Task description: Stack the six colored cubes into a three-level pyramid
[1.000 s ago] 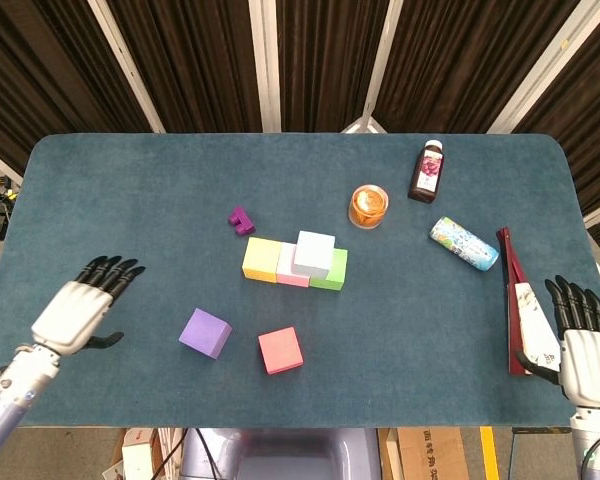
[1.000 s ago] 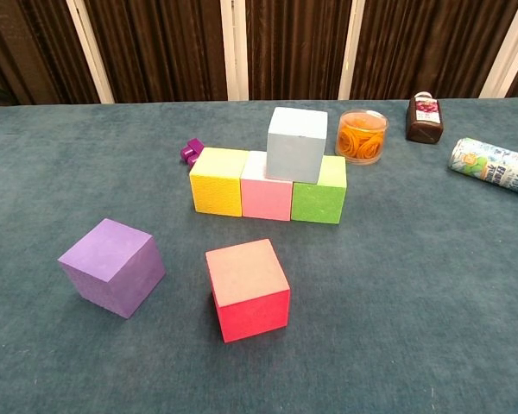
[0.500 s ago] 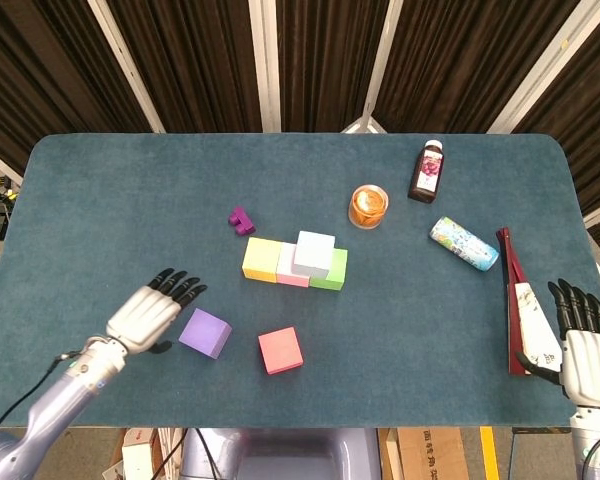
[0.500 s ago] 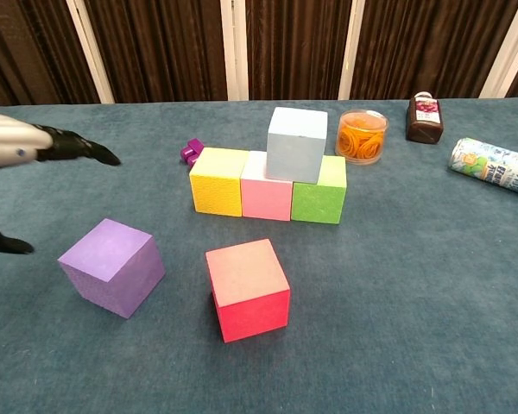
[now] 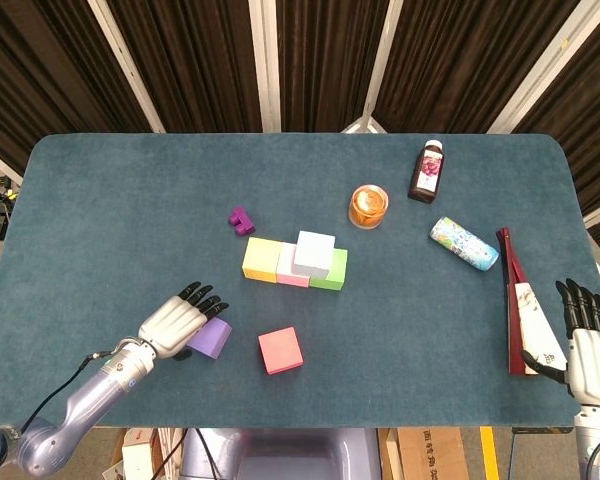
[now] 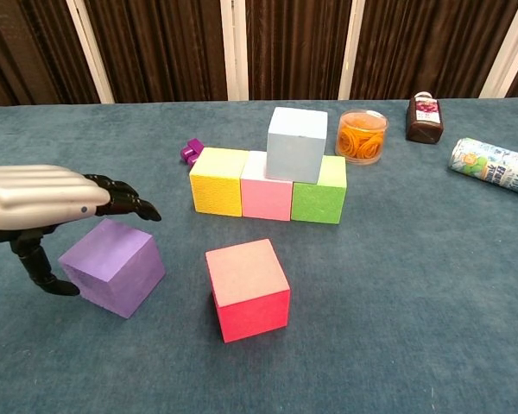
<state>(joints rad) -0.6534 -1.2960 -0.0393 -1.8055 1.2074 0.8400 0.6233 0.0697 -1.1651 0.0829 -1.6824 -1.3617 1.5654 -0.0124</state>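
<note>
Over purple cube [image 5: 212, 339], left hand [image 5: 177, 322] now arrived, fingers spread

The left hand [image 5: 177, 322] covers the far left part of the purple cube [image 5: 215, 339] in the head view. In the chest view the picture's left edge cuts off its wrist, and the right edge cuts off the blue tube [image 6: 495, 166]. The right hand [image 5: 587, 350] shows only in the head view, low in the corner.

table [image 5: 110, 210]: we see teal felt top
far wall [image 5: 320, 60]: dark brown curtains, white slats
floor [image 5: 450, 452]: cardboard near right
</note>
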